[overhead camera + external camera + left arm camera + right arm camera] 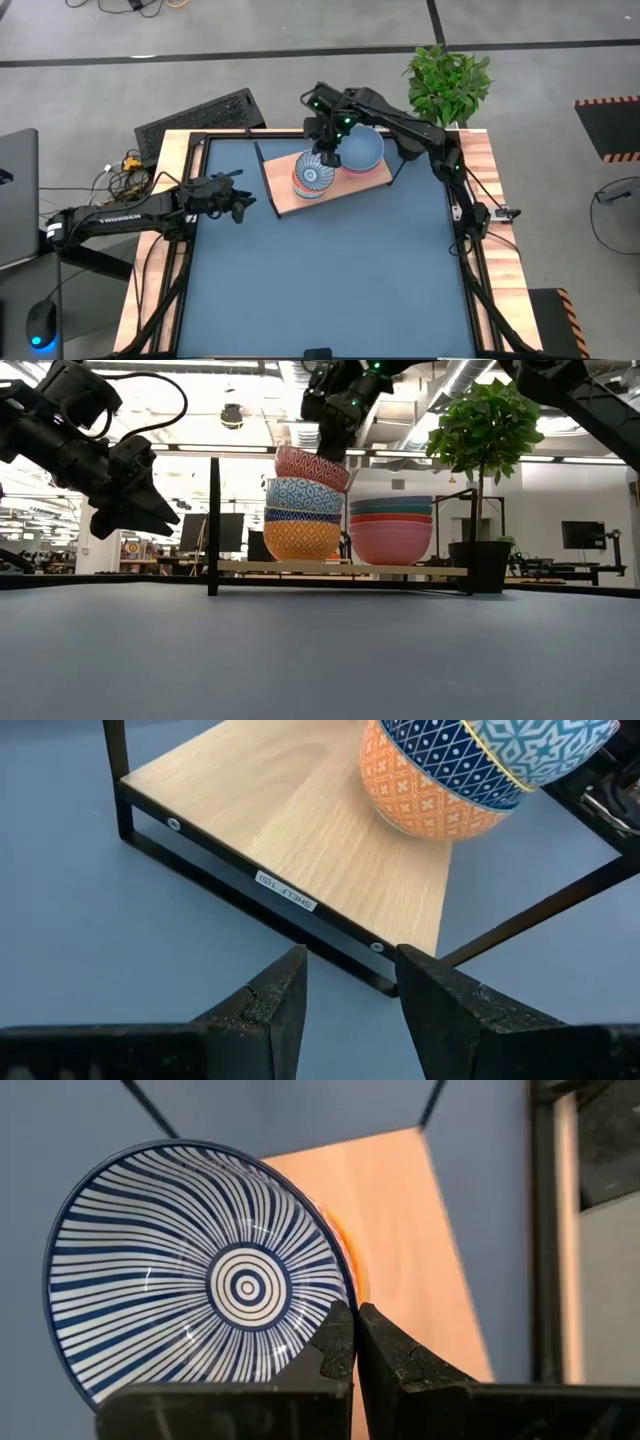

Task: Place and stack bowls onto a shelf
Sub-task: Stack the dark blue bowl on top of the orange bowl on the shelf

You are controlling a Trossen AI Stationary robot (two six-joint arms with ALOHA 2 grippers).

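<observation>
The shelf [330, 180] sits toward the counter's [330, 290] far edge. The left claw [240, 203] waits beside it, fingers apart and empty. The right claw [327, 150] pinches the striped bowl's [314, 176] rim, tilting it onto the patterned stack [300, 520], beside the plain stack [390, 528].

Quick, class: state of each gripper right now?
Left gripper: open, holding nothing.
Right gripper: closed on the striped bowl's rim.
</observation>
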